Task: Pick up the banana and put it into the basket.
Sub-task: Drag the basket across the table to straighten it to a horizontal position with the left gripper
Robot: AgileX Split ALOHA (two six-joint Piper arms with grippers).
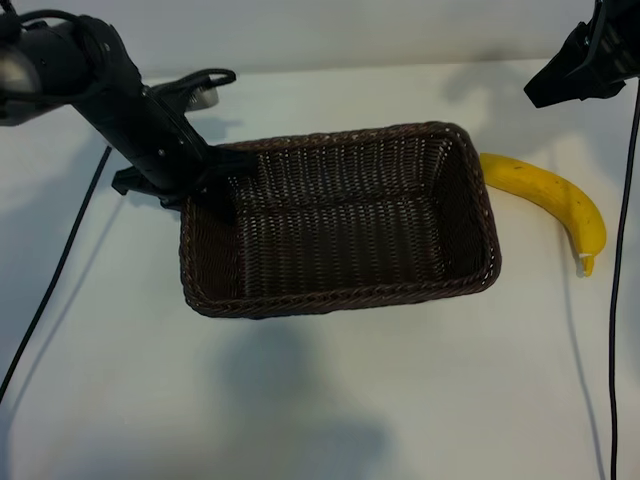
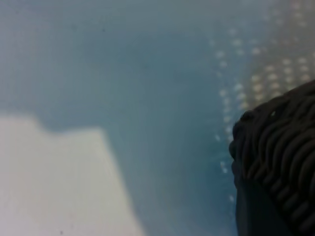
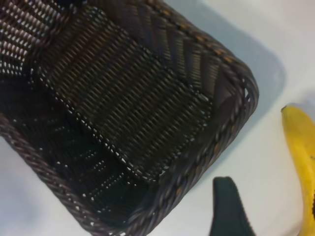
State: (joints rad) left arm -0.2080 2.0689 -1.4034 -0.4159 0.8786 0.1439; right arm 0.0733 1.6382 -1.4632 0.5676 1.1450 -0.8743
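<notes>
Left gripper (image 1: 215, 190) fingertips hidden behind the rim of the dark brown woven wicker basket (image 1: 340, 290). Right gripper (image 1: 585, 70) cut off by the exterior view's top right corner. Curved yellow banana (image 3: 301, 162) cropped at the right wrist view's edge. Left wrist view mostly blur.

One banana (image 1: 553, 198), one basket (image 1: 340, 300), two grippers.

Robotics test bench — a lab setting. Evidence: a plain white table (image 1: 320, 400) against a bare pale wall (image 1: 350, 30), two black robot arms entering over its far corners, black cables (image 1: 60, 270) trailing along both side edges — no household furnishings visible.
</notes>
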